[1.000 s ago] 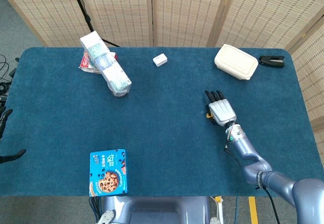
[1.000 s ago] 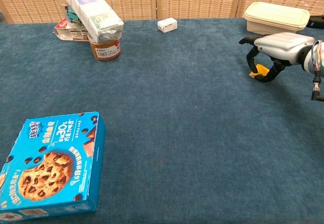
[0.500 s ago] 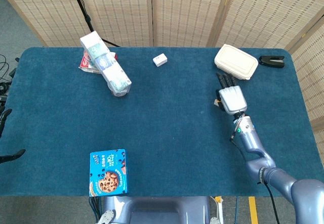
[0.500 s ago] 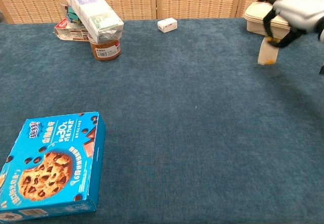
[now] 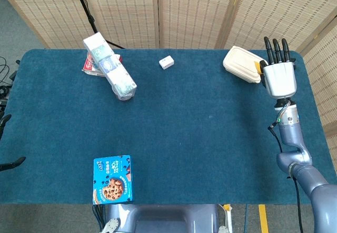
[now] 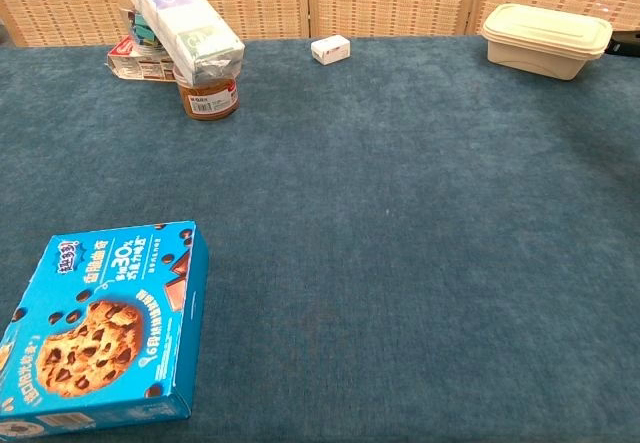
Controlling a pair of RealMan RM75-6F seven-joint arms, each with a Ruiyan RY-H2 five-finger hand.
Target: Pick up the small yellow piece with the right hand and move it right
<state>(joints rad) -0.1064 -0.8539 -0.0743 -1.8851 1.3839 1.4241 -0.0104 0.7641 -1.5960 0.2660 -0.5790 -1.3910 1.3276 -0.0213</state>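
Since half a second ago, the right robot hand has been carried rightward and further up the table, out of the chest view, and is now seen just beside the cream lunch box. The small yellow piece is glimpsed at the hand's left edge, apparently gripped under the extended fingers, though the grip itself is hidden. The left robot hand is only glimpsed at the far left edge of the head view; the cookie box is left lying near the front edge.
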